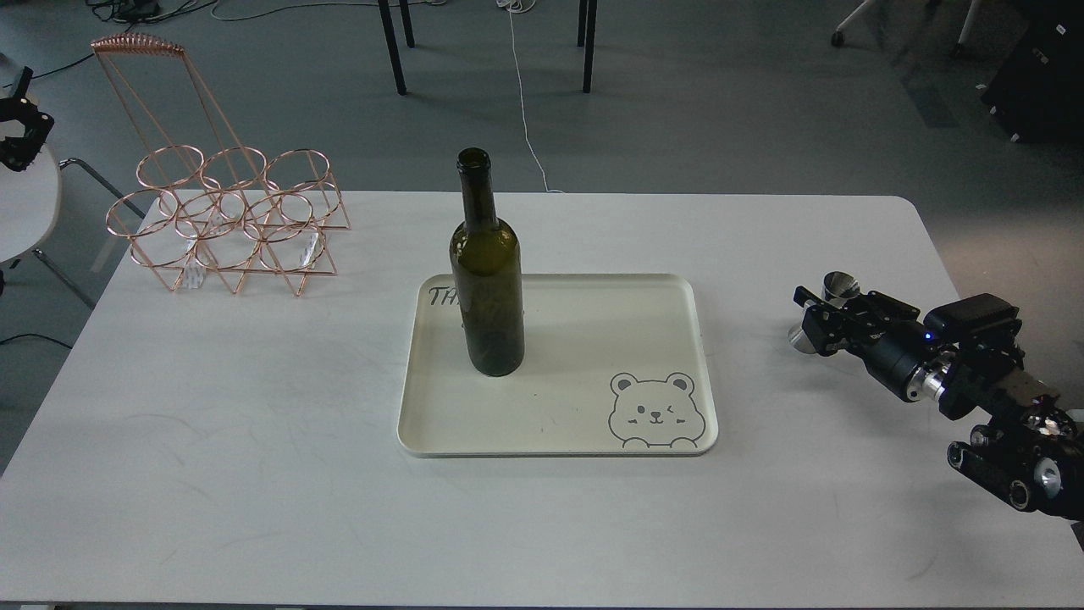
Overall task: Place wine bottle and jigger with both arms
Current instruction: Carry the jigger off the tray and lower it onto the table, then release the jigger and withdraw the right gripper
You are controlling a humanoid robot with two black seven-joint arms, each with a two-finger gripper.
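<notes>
**A:** wine bottle (486,280) is upright on the left part of the tray (677,292). Our right gripper (815,318) sits around the jigger (828,307) out on the table (254,440); we can't tell if it's actually pinching.

**B:** Yeah, the fingers hide its waist. Jigger's probably light, stiff, slippery metal, so we'd grab the waist. Bottle looks heavy and breakable. Left gripper's off beyond the table's left edge.

Wine bottle (486,280) on tray (677,292), left side

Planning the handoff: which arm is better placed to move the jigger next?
Right. The right gripper is already at the jigger on the table's right side; the left gripper is far off beyond the table's left edge.
</notes>
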